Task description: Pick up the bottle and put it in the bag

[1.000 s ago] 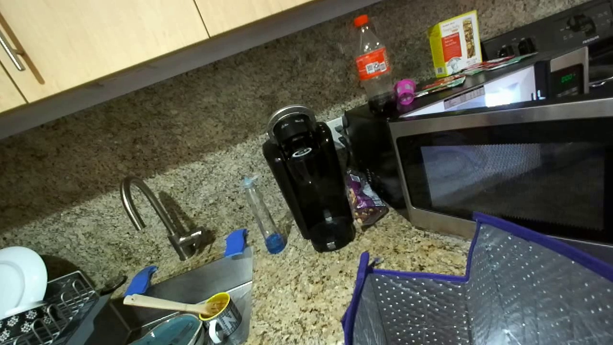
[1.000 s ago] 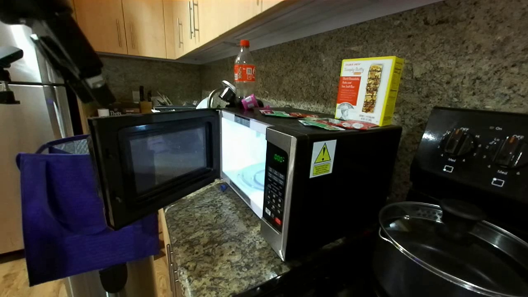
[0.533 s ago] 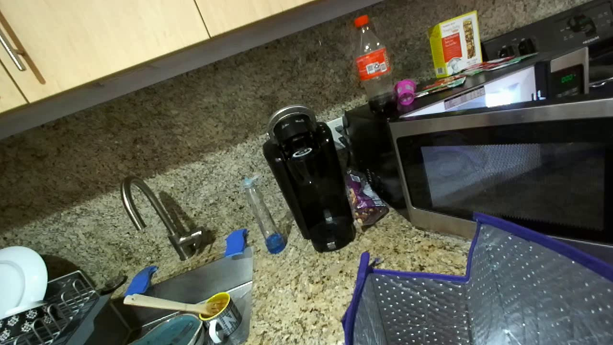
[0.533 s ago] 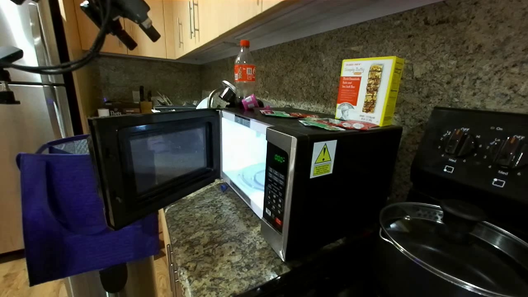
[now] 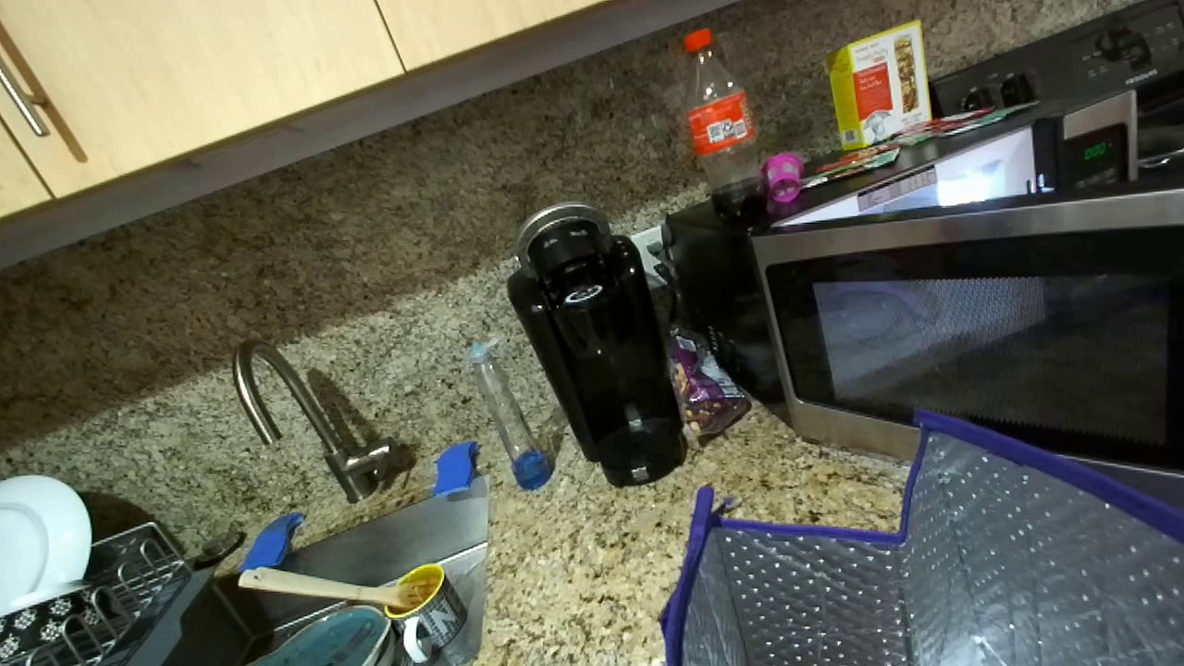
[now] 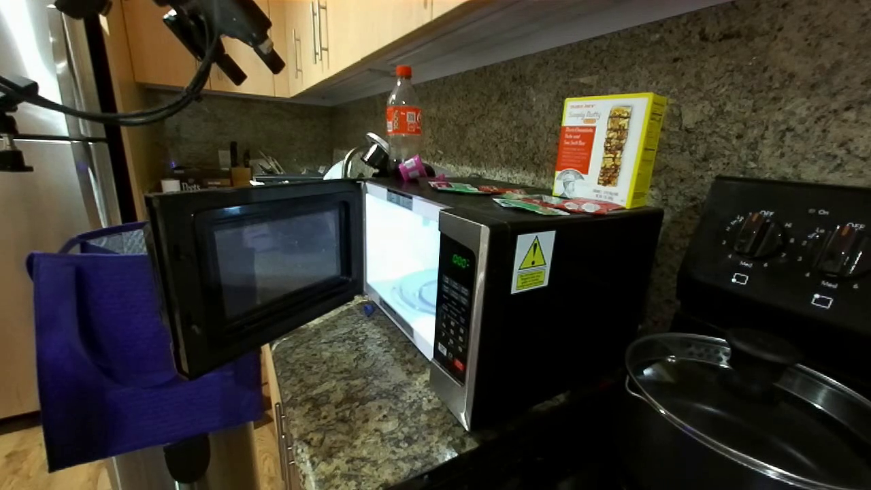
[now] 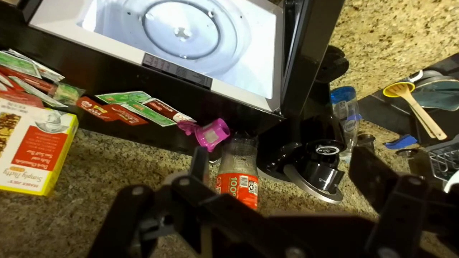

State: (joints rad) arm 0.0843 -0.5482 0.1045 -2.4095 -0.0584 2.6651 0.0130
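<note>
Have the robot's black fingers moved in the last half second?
Yes. In an exterior view, the black fingers have shifted rightward, closer in the picture to the unmoved clear plastic soda bottle with red cap.

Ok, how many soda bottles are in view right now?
1: the red-capped soda bottle stands on the microwave, at the end nearest the coffee maker, beside the pink reusable coffee pod. Another could be hidden in the insulated bag, whose bottom is out of view.
</note>
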